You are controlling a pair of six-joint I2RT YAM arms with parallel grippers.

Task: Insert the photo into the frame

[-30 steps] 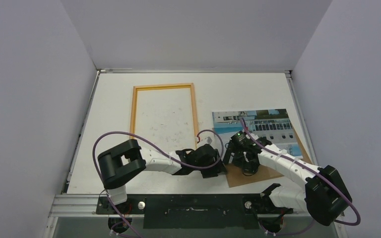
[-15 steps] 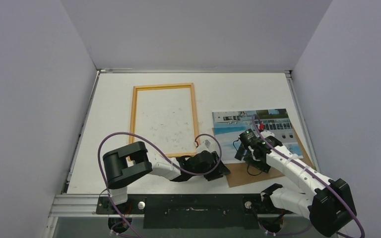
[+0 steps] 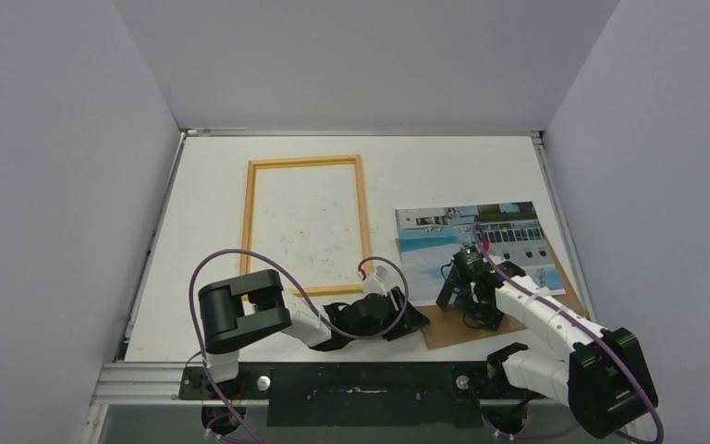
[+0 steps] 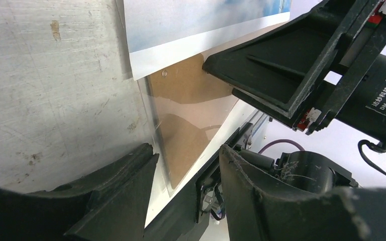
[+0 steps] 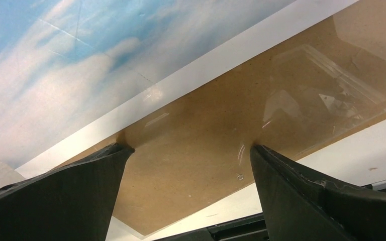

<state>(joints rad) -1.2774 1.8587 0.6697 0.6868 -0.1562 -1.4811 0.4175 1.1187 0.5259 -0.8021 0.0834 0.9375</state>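
Note:
The frame, an orange-yellow border lying flat, is on the left half of the table. The photo lies face up on the right, over a brown backing board. A clear sheet rests on the board. My left gripper is low at the board's near-left corner, open, with the sheet's edge beside its left finger. My right gripper stands wide open over the board, just below the photo's white border, holding nothing.
The black base rail runs along the table's near edge, close behind the board's corner. Grey walls close in the white table on three sides. The right arm's black body looms close in the left wrist view.
The left gripper has turned a little but barely moved, staying at the board's corner. The right gripper has shifted right, away from it, and its jaws have widened a little.

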